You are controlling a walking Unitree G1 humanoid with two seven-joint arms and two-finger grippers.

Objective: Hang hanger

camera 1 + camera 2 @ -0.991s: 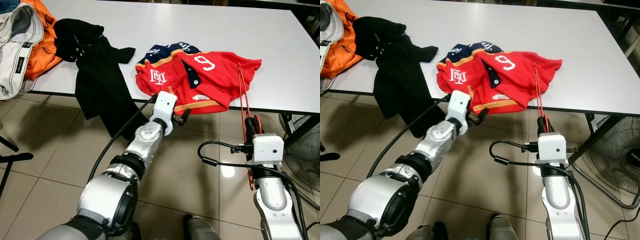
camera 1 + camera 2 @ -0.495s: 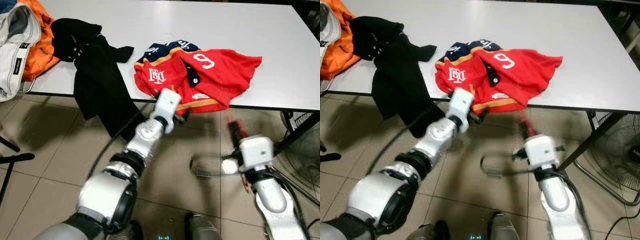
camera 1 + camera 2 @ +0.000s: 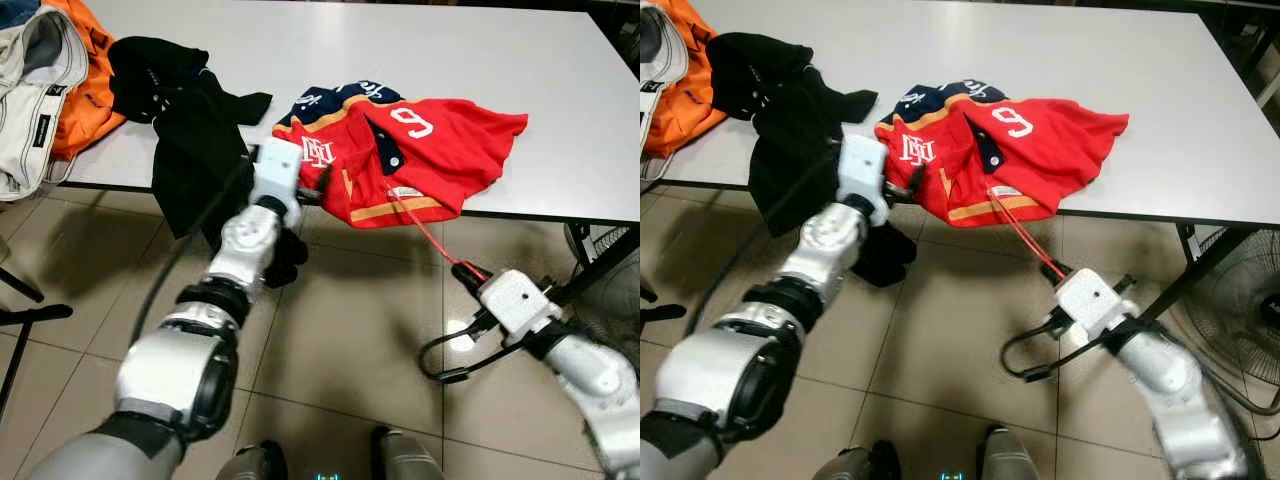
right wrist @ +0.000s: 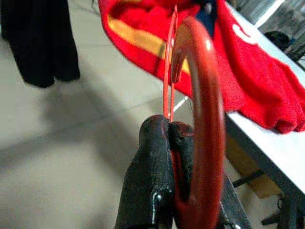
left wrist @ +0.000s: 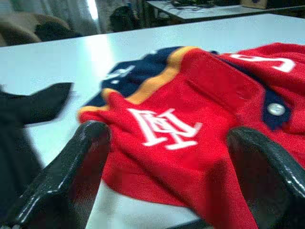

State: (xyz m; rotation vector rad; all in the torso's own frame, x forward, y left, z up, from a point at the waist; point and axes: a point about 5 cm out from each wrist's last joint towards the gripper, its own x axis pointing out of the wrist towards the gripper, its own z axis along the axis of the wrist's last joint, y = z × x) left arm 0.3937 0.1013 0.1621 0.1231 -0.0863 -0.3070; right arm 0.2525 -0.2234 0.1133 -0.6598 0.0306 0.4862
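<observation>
Right gripper (image 3: 462,270) has moved slightly to the left and lower, red hanger (image 3: 420,228) now angled up-left with its far end under the hem of the red polo shirt (image 3: 430,150) at the tabletop (image 3: 560,90) edge. Jaws clenched on the hanger near its hook. Left gripper (image 3: 312,188) has moved left, up to the shirt's near edge, jaws spread wide. Black garment (image 3: 195,150) hangs off the tabletop edge beside the left arm.
</observation>
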